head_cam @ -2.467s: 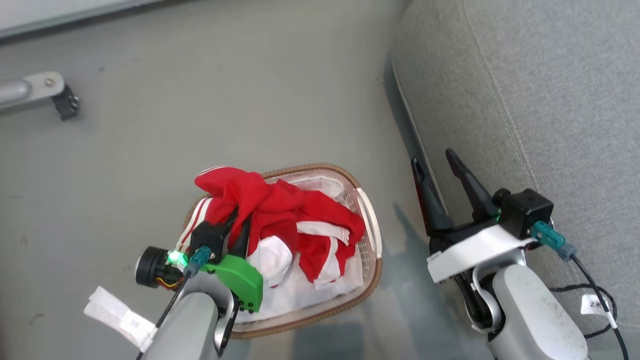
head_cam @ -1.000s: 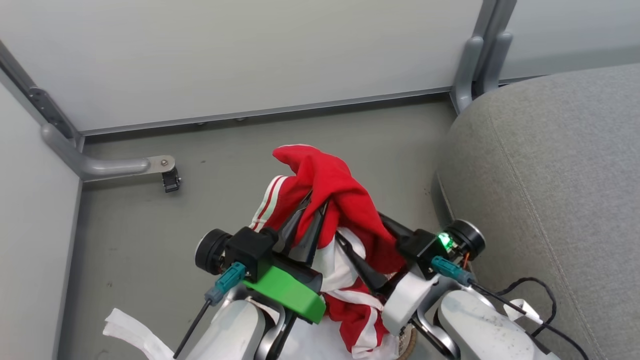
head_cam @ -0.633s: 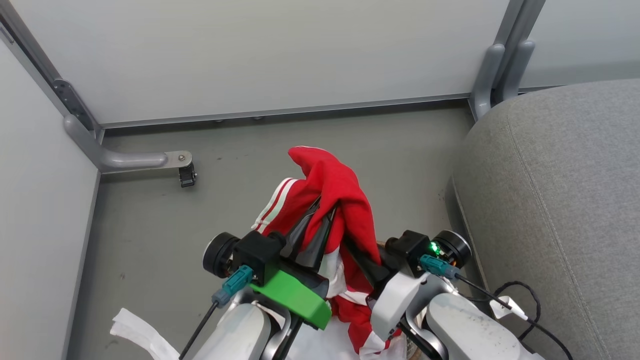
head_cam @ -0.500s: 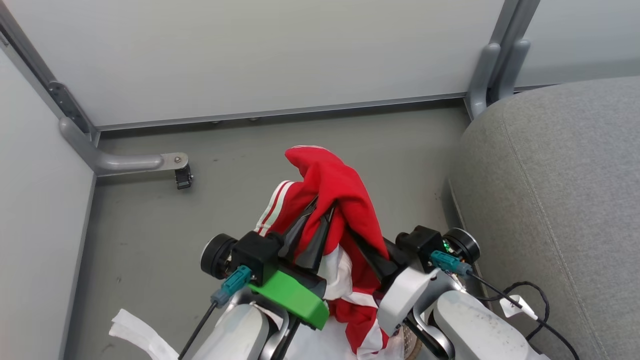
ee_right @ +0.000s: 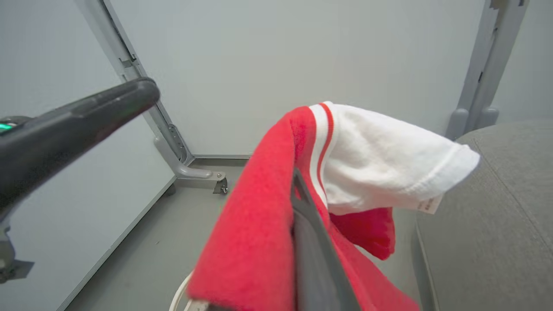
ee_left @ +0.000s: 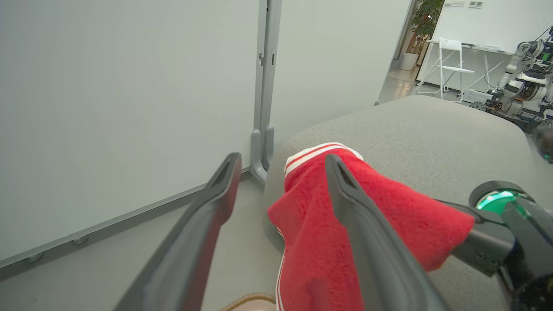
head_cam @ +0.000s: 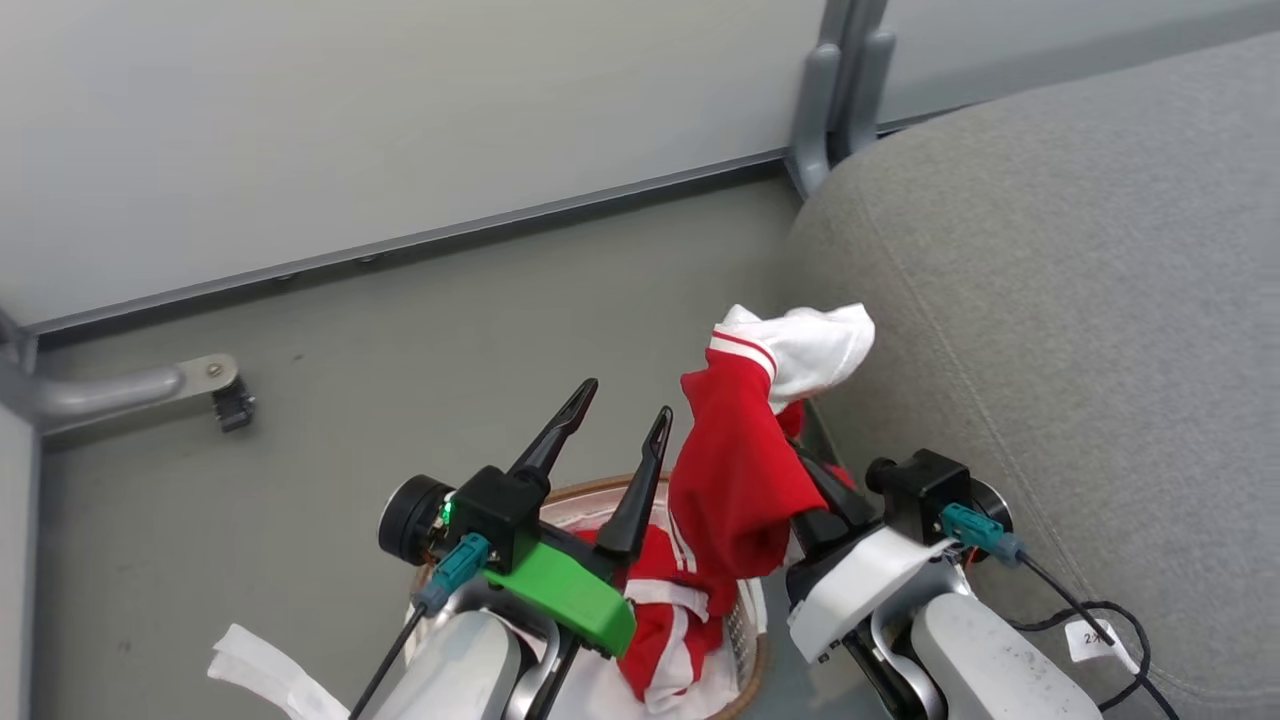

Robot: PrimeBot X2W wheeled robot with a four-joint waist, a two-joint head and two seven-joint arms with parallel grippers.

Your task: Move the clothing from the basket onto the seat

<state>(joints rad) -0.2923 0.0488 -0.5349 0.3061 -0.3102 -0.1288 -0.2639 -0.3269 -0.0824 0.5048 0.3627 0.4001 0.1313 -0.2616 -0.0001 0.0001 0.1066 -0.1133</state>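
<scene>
Grey seat [head_cam: 1050, 300], nothing landed yet.
My right end effector [ee_right: 298, 190] clamps clothing [head_cam: 740, 470], left one [head_cam: 628, 398] gapes; basket [head_cam: 600, 487] seemingly holds more.

White cable tag [head_cam: 1090, 638] reads "2", next char unclear, lower rt of head view

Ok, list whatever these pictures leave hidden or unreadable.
- Right gripper: its fingers are mostly wrapped in the clothing, in the head and right wrist views.
- Basket: in the head view it is covered by the left arm and the held clothing and cut off at the bottom edge, so what remains inside is unclear.
- Cable tag: in the head view the print is too small to read.
</scene>
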